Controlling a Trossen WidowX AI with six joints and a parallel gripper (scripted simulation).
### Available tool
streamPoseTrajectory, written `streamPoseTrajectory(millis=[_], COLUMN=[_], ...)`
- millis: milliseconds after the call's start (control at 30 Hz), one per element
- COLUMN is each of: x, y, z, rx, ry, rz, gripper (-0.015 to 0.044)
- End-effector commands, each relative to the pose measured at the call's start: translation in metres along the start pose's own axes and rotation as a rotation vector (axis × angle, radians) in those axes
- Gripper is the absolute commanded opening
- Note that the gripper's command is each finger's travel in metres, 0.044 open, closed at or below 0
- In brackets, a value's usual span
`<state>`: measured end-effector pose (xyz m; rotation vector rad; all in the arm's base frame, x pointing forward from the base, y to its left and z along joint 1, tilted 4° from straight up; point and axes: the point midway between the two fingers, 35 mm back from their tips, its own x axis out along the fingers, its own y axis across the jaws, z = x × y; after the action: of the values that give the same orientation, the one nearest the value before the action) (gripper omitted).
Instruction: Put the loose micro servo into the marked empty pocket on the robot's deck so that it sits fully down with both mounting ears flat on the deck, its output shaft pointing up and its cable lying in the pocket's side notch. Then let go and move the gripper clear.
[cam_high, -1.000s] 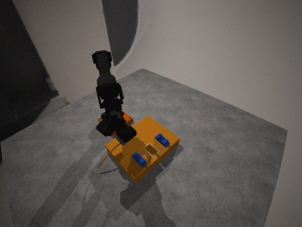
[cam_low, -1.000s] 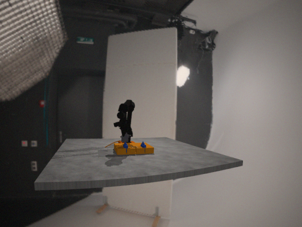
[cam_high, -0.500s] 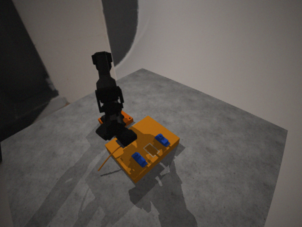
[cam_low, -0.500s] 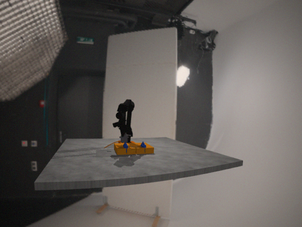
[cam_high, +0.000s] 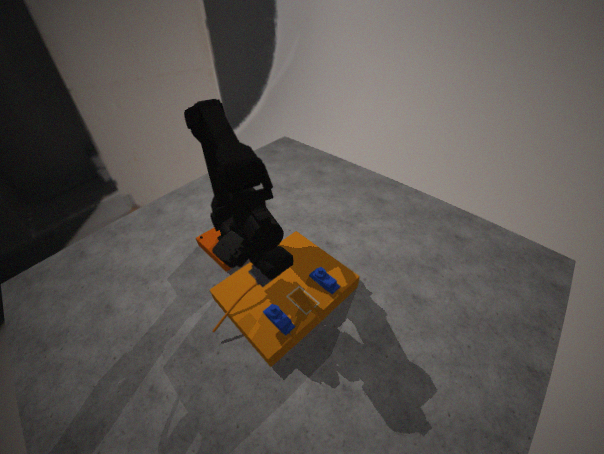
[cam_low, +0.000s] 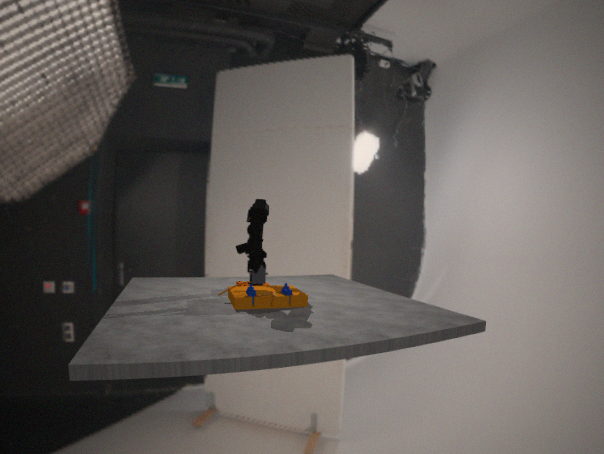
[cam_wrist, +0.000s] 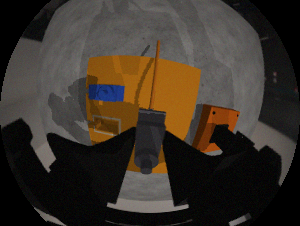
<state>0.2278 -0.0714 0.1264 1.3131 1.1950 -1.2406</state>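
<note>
My gripper (cam_high: 263, 274) (cam_wrist: 149, 132) is shut on the loose micro servo (cam_wrist: 149, 137) (cam_low: 258, 275), a grey block held just above the orange deck (cam_high: 306, 251) (cam_low: 295, 301) (cam_wrist: 177, 89). Its thin orange cable (cam_high: 235, 307) (cam_wrist: 157, 72) trails across the deck and off its edge. The marked empty pocket (cam_high: 309, 295) (cam_wrist: 93, 124) is a pale outlined rectangle on the deck. It lies a little beyond the gripper, between two blue mounted servos (cam_high: 324, 279) (cam_high: 278, 318) (cam_low: 250, 291) (cam_low: 285, 289). In the top view the gripper hides the held servo.
The deck lies on a grey table (cam_high: 450, 320) (cam_low: 350, 320). The arm's orange base plate (cam_high: 207, 243) (cam_wrist: 215, 124) sits right behind the deck. One blue servo (cam_wrist: 106, 91) shows in the wrist view beside the pocket.
</note>
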Motion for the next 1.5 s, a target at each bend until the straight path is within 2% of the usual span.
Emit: streamPoseTrajectory(millis=[0,200,433,1467], x=[0.001,0.0,0.0,0.0], y=[-0.002,-0.002,-0.002,-0.002], z=[-0.018,-0.041,-0.044,-0.044], rx=[0.002,0.002,-0.054,-1.11], ry=[0.007,0.01,0.01,0.011], rz=[-0.004,-0.004,-0.004,0.002], gripper=[0.0,0.0,0.0,0.0])
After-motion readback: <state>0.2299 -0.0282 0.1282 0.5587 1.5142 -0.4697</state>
